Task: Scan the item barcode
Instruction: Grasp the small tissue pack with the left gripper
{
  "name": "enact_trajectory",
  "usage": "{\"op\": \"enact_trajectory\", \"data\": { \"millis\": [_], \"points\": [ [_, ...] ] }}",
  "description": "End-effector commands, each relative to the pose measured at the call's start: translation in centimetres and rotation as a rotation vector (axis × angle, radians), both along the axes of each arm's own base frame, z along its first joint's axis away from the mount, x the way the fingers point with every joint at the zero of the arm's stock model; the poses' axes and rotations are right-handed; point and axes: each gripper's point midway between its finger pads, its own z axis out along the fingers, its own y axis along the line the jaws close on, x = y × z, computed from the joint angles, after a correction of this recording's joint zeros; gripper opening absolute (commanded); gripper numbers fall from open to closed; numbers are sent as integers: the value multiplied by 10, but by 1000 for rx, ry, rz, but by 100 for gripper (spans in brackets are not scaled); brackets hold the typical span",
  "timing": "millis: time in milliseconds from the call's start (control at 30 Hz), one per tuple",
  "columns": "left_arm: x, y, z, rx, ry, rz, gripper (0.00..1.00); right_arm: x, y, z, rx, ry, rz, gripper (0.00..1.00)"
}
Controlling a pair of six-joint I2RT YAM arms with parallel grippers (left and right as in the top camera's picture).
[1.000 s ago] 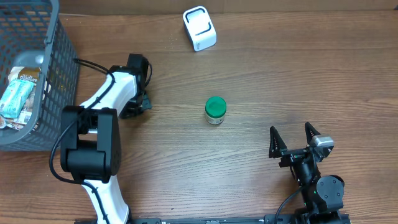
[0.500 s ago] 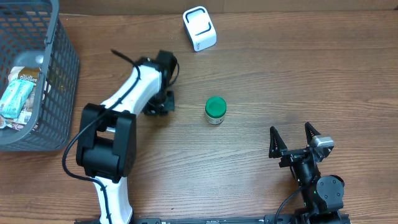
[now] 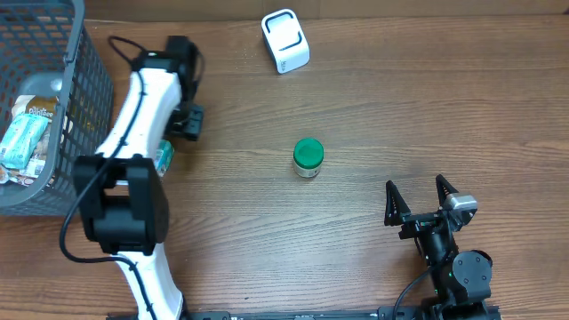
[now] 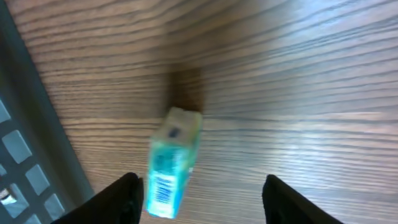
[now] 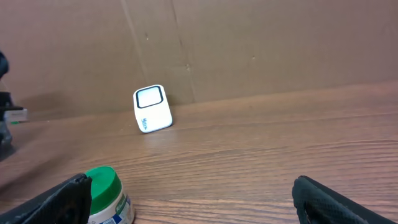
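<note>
A small teal box (image 4: 172, 163) with a barcode on its near face shows blurred in the left wrist view. It lies on the table below the fingers of my left gripper (image 4: 202, 179), nearer the left one than the right. The jaws stand apart, so the gripper is open. From overhead the teal box (image 3: 165, 156) lies on the wood beside the left arm, just below my left gripper (image 3: 188, 123). The white scanner (image 3: 285, 40) stands at the far edge. My right gripper (image 3: 415, 185) rests open near the front right, empty.
A grey wire basket (image 3: 82, 107) holding packaged items fills the far left, close to the left arm. A white jar with a green lid (image 3: 308, 156) stands mid-table and appears by my right gripper's left finger as the jar (image 5: 107, 196).
The left arm swung right toward the middle, then back left and farther away. Its jaws opened and the teal box now shows loose beside the arm. The right arm stayed still.
</note>
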Motion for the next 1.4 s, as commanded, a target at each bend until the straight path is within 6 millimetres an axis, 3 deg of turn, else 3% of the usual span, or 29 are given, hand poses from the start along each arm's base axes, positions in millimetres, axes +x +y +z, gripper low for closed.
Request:
{"op": "enact_trajectory", "data": {
  "millis": [0,233,400,667,733,900,1000,1133,1367],
  "points": [
    [1,9,0,-113,15,-80,66,0,1,-3,0,3,3,100],
    [-4,36,-6,-145,26,-58,70,0,1,-3,0,2,3,100],
    [-8,28,-21,-248,21,-36,69,0,1,-3,0,2,3,100],
    [-24,26,-60,-252,49,-29,71,0,1,-3,0,3,3,100],
    [-26,27,-65,-246,49,-30,67,0,1,-3,0,3,3,100],
    [-24,24,-68,-259,32,3,38,0,1,-3,0,3,3,100],
    [-20,9,-67,-332,13,36,18,0,1,-3,0,3,3,100],
    [-15,-21,-64,-452,-6,81,10,0,1,-3,0,2,3,100],
    [-20,-77,-63,-485,30,121,16,0,1,-3,0,3,3,100]
  ]
}}
